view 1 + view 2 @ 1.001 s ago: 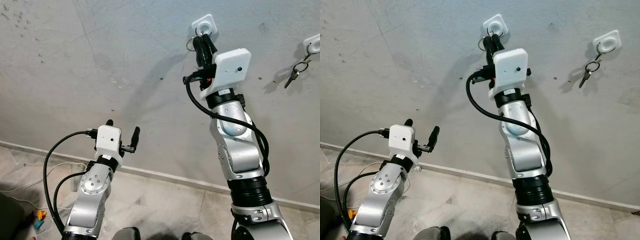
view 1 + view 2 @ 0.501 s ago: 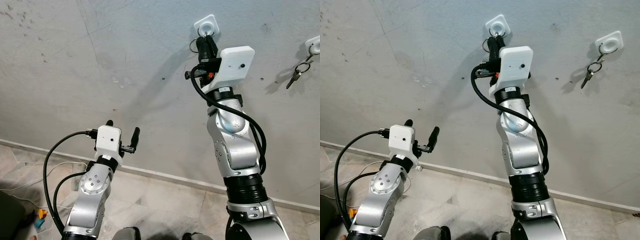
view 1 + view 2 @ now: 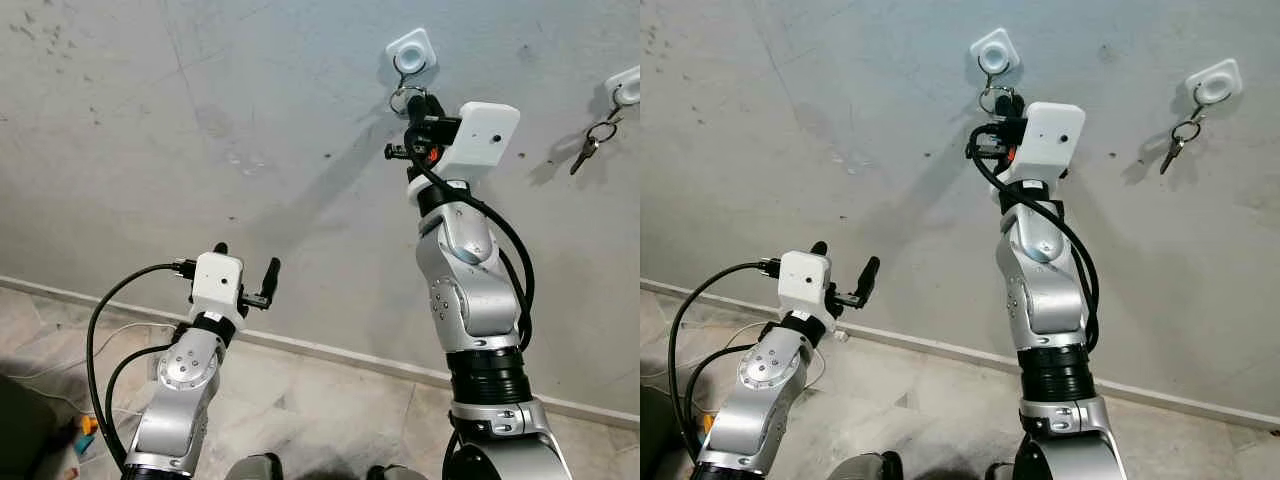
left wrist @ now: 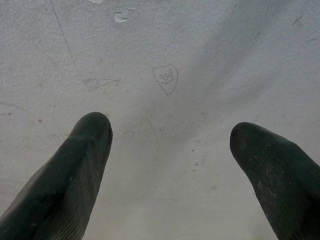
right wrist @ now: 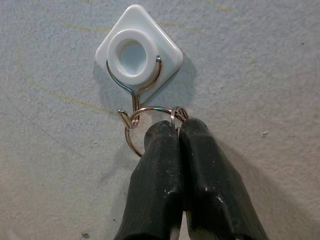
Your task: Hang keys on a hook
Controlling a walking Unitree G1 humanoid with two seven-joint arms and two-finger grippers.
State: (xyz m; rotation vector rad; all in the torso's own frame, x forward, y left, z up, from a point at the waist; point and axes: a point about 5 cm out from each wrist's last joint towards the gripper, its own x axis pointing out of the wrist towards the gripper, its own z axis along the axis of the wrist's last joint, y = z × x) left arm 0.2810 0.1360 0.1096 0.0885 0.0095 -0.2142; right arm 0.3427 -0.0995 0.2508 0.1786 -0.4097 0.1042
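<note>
1. Since a second ago the right arm has drawn back and down from the wall: the right gripper (image 5: 179, 131), then pressed up against the hook (image 5: 134, 102), now sits just below it, and the key ring (image 5: 145, 127) has come into sight threaded over the hook's wire tip.
2. Its two black fingers (image 5: 157, 165) are pressed together, pinching the lower part of the ring. Whatever keys hang from it are hidden behind the fingers.
3. The ring hangs flat against the wall (image 3: 200, 150), its plane parallel to the plaster. Its top rests in the crook of the wire and its length runs down from the hook into the fingertips.
4. The main risk, as I judge it, is the pull-away. If the fingers part late or drag outward, the ring can ride up the upturned tip and slip off.
5. A hard downward tug could also strain the white stick-on plate (image 5: 138, 50) holding the hook.
6. The left gripper (image 3: 245, 270) is held low in front of the wall, fingers spread apart and empty. Farther right, a second hook (image 3: 1214, 84) carries another set of keys (image 3: 1175, 142).
</note>
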